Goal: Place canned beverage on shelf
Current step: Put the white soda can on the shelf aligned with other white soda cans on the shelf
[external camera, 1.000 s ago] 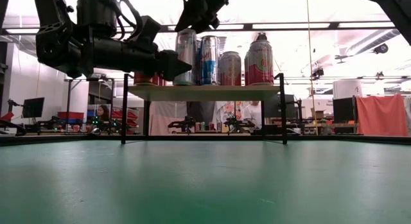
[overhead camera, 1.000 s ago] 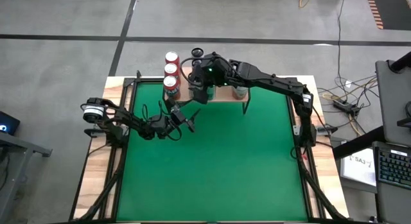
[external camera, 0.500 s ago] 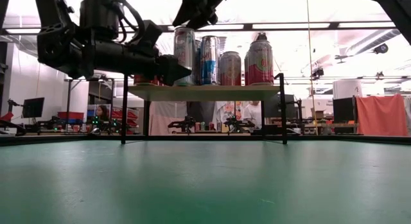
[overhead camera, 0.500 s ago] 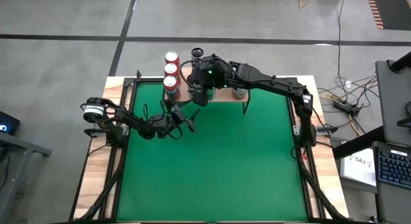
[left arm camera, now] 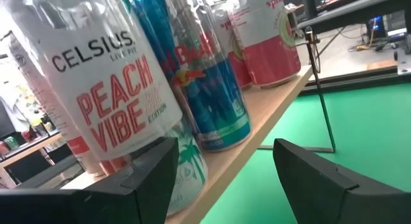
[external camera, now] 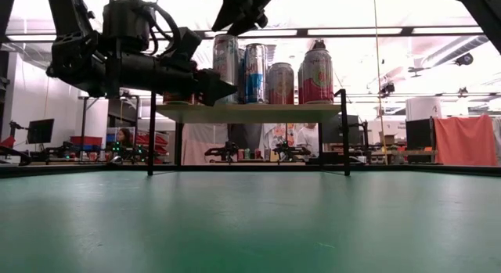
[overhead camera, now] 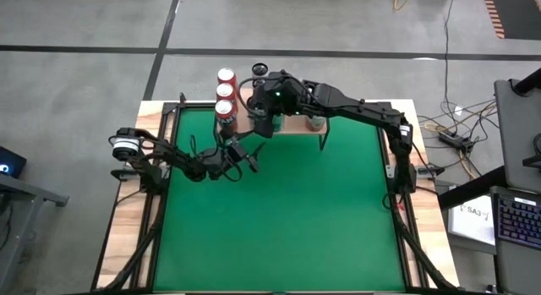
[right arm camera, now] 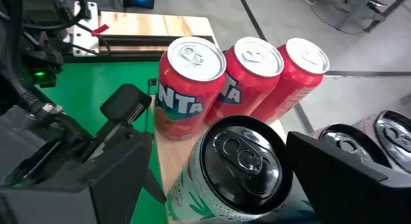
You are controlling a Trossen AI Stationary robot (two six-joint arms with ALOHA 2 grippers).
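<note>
Standing upright on the shelf, Celsius can (tab up), both jaws open, holding nothing.

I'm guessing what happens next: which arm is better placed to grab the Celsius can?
Probably the right. Its open right tool hangs over the can on the shelf, one finger each side of the top. The left tool sits at the shelf edge with the can off-centre.

We're looking at two matte black arms with chunky joints, loose black cables looped around the left wrist, and a small green light glowing on the right one.
</note>
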